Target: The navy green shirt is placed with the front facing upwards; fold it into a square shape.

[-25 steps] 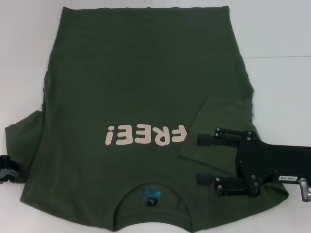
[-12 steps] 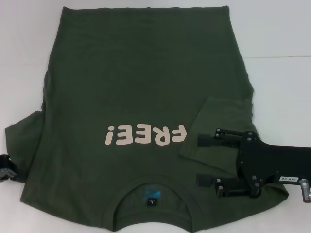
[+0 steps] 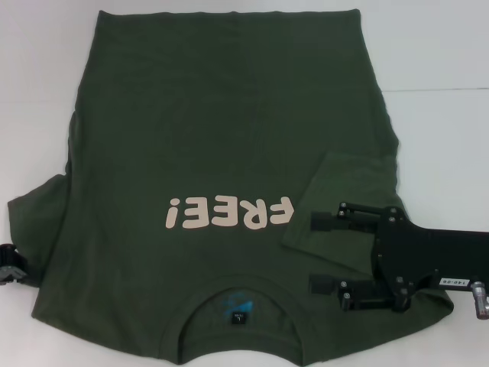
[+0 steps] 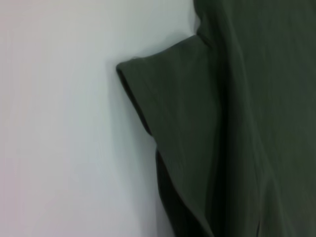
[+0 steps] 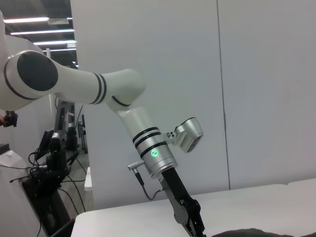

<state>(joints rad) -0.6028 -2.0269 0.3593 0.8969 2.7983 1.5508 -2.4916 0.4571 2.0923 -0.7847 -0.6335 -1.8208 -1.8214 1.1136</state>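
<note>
Matt cotton-like shirt [image 3: 221, 138], smooth white table [image 3: 435, 130], matt black right end effector [image 3: 315, 251]

Bare white tabletop [image 3: 443, 61] open on both sides of the navy green shirt [image 3: 221, 130], right hand [image 3: 312, 252] and arm blocking the shirt's right shoulder, left hand [image 3: 11, 269] closed on the left sleeve
</note>
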